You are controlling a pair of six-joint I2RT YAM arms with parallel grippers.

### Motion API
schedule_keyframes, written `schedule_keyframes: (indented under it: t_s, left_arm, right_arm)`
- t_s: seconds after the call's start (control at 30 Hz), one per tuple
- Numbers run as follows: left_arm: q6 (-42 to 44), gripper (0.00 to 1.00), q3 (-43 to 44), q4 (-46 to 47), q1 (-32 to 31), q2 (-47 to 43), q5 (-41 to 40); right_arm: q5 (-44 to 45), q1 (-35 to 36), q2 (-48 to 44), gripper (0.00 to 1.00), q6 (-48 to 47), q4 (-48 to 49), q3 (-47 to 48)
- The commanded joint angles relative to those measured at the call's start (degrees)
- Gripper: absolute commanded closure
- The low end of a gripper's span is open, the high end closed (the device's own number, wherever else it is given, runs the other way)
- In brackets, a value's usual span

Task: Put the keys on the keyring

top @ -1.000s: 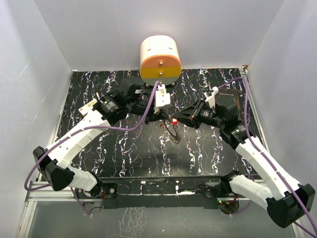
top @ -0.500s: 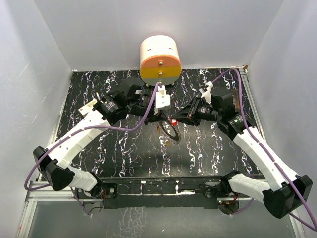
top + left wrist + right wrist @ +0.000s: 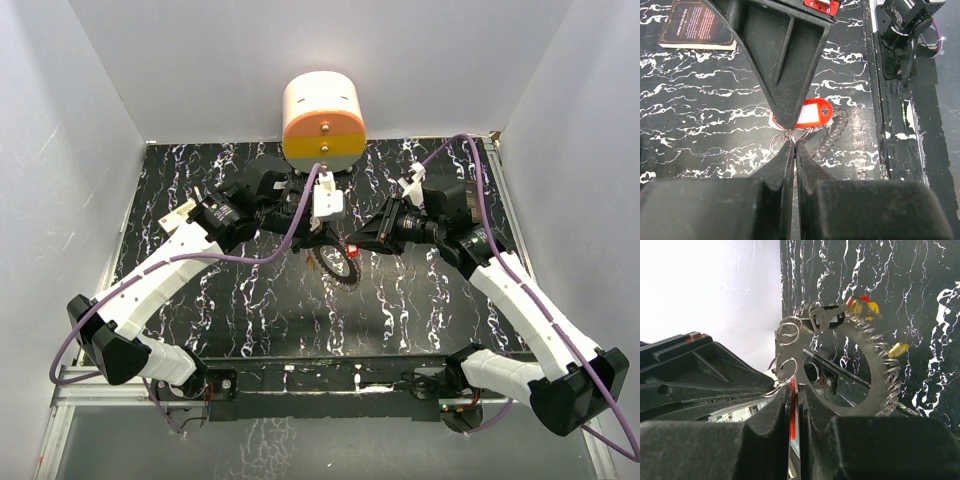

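you've held the toothed flat silver keyring edge-up over mid-table this past second, left claw pressed together on its wire loop, right claw pinching the red plastic key tag, so threading looks close.

- Arms: two, left arm and right arm.
- Keyring: one.
- Small wire loops on its rim: many. One sits at the finger tips, partly hidden.
- Grey key: one.
- Yellow keys: two.
- Red tag: one. A red speck beside the upper yellow key is too small to tell.
- Drawer unit: one, with two knobs.
- Book: one.
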Motion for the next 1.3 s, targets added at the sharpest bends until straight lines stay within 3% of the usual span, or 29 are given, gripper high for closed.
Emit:
schedule_keyframes:
  t_s: [0.0,0.23,0.73,0.97,1.27]
  left_arm:
    - [-1.3,1.00,1.3,4.6,-0.4,-3.2,8.0]
    - [-1.4,1.00,1.0,4.5,-0.3,-2.9,12.0]
    - [-0.3,1.00,-1.3,2.8,-0.4,-3.2,16.6]
    - [-0.1,1.00,-0.4,2.6,-0.4,-3.1,16.8]
    - [0.9,1.00,2.6,0.7,-0.4,-2.3,16.9]
  right_arm:
    - [3.2,-0.1,0.2,0.92,-2.4,0.7,0.0]
    - [4.7,-0.1,3.9,0.92,-9.2,-5.9,5.7]
    - [6.3,-0.2,8.1,0.92,-18.6,-8.4,16.3]
    - [4.3,-0.1,8.9,0.92,-22.8,-8.7,17.5]
    - [10.9,-0.2,9.4,0.92,-29.3,-15.6,18.5]
